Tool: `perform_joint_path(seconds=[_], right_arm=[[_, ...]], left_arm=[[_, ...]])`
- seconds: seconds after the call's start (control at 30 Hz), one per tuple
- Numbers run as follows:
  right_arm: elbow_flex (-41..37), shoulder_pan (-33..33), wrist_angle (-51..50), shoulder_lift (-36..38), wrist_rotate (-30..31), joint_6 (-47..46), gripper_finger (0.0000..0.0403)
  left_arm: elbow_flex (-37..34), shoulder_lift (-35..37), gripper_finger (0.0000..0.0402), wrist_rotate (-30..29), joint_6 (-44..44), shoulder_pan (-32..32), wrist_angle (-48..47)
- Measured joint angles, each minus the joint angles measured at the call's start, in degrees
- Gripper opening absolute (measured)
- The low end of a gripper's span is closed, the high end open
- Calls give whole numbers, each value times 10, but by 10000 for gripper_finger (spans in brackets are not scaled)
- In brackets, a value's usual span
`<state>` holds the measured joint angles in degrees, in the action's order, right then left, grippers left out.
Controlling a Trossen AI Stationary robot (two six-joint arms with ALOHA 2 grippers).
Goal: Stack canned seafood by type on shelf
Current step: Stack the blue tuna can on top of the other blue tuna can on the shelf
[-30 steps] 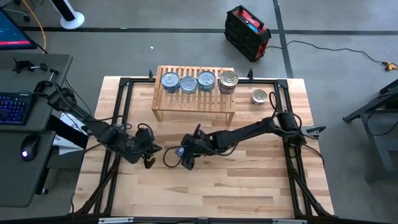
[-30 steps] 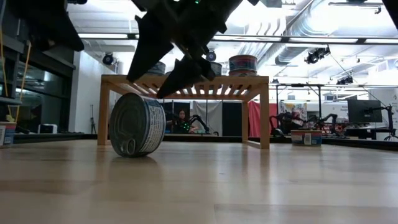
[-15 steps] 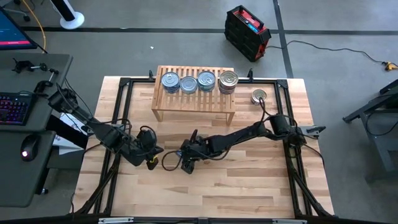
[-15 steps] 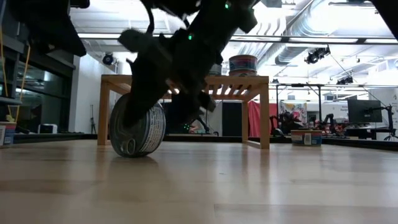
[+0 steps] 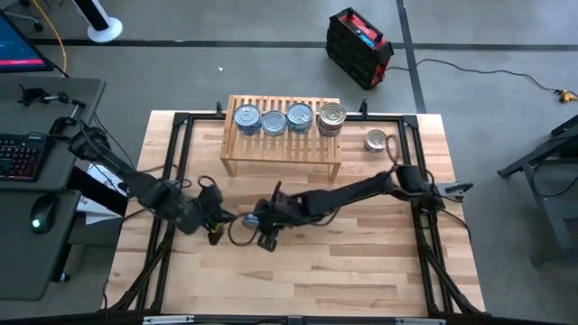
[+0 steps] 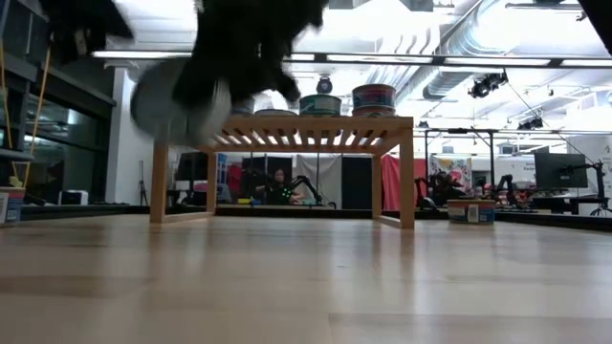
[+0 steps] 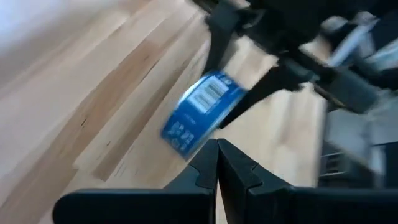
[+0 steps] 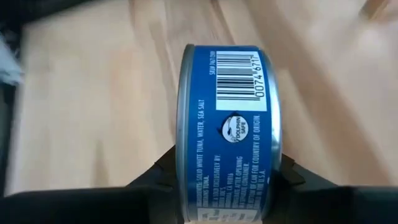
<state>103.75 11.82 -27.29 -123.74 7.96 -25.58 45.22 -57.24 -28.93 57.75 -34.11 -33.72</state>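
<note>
A blue-labelled can (image 8: pixel 227 124) of seafood sits between the fingers of my right gripper (image 5: pixel 257 220), above the middle of the table; it also shows in the low view as a can (image 6: pixel 182 96) in the air. My left gripper (image 5: pixel 217 231) hovers just left of it, shut and empty, its fingers (image 7: pixel 217 165) pointing at the can (image 7: pixel 202 112). The shelf (image 5: pixel 283 144) stands at the far edge. It carries three silvery-blue cans (image 5: pixel 274 121) in a row and a gold-toned stack (image 5: pixel 332 118) at its right end. One gold-lidded can (image 5: pixel 377 140) rests on the table right of the shelf. My right gripper pinches the can by its two flat ends (image 8: pixel 181 168), one finger (image 8: pixel 155 177) on each. The can stands on edge in the hold, its label wall turned to the wrist camera. It is lifted clear of the table.
The black frame rails (image 5: pixel 176 162) run along the table's left and right sides. Bare tabletop (image 5: pixel 316 271) lies between the grippers and the near edge. A desk with a keyboard (image 5: pixel 18 153) stands beyond the table's left side.
My right gripper has come down over the can, which stood on edge on the table, and shut on it. It has then lifted the can clear and carried it a little toward the table's left.
</note>
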Motion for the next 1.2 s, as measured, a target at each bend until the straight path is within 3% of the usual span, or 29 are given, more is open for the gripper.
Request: perform_joint_path(seconds=[0.13,0.37,0.5,0.73,0.9,1.2], right_arm=[[50,-23,-35,27,-1,33,111],[149,-112,-3,59,0,18,111],[181,-182,5,55,-13,-57,111],[177,-288,44,44,-102,-240,111],[166,-303,87,26,-131,-296,111],[165,-303,89,0,-87,-339,113]], left_arm=[[47,50,0,-21,-54,-1,5],[115,98,0,-130,-169,-13,11],[120,102,0,-155,-191,-13,9],[120,74,0,-162,-184,-13,7],[120,51,0,-162,-172,-13,8],[120,32,0,-162,-153,-13,8]])
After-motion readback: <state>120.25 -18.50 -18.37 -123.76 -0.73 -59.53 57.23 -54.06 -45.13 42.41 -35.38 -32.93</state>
